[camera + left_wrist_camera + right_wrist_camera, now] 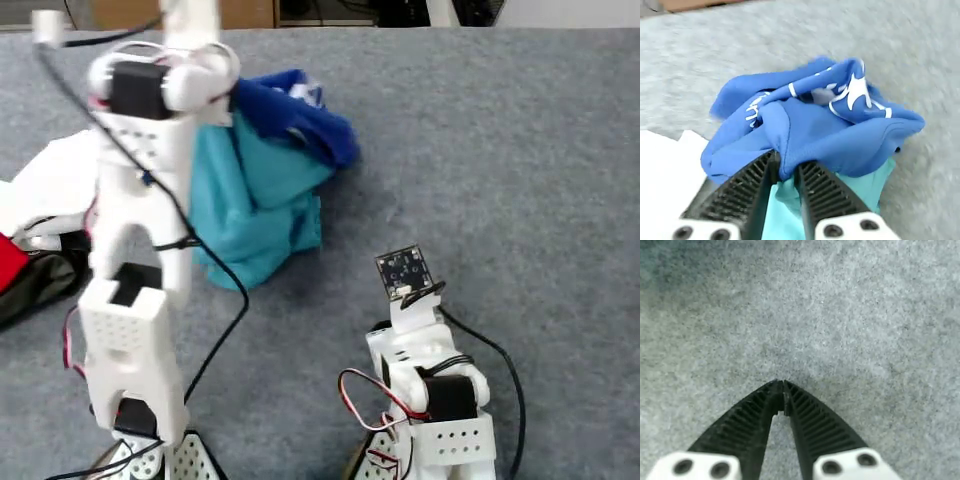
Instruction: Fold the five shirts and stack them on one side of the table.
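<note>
Two grippers, both with fingers drawn in: your left gripper pinched a fold of the blue shirt.
You had that blue shirt bunched on top of the teal shirt, the two heaped toward the far edge of the table, left of its middle. A white shirt lay at the left edge, just beside the heap, and a red cloth and a black cloth sat nearer the front along that same edge. Your right gripper had its fingers pressed together on nothing, tips over bare grey table near the front edge, well apart from the shirts.
</note>
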`<state>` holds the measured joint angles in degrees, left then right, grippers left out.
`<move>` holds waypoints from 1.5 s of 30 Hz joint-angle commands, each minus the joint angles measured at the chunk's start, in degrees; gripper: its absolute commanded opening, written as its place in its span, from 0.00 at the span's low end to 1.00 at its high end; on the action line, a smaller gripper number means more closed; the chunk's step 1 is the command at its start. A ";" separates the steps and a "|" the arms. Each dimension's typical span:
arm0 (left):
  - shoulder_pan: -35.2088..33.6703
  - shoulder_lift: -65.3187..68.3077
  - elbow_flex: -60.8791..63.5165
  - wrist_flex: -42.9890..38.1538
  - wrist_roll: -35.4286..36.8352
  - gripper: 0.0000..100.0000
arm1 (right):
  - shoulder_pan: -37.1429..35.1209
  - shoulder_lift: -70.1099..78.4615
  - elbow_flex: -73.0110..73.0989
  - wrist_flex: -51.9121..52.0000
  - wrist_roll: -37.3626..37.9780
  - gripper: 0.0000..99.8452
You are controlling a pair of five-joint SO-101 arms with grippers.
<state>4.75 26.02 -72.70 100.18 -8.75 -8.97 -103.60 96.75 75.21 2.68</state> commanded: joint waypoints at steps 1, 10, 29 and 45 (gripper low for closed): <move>-5.98 -6.20 -3.25 0.62 -0.09 0.02 | -0.57 -4.97 0.04 0.09 -0.09 0.01; -19.25 -12.79 -2.37 0.62 -0.35 0.02 | -0.57 -4.97 0.04 0.09 -0.09 0.01; 12.57 -22.64 11.96 -1.58 4.31 0.02 | -0.57 -4.97 0.04 0.09 -0.09 0.01; 13.63 -22.90 23.38 -2.20 0.35 0.02 | -0.57 -4.97 0.04 0.09 -0.09 0.01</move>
<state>21.45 2.55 -52.40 97.54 -7.25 -8.97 -103.60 96.75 75.21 2.68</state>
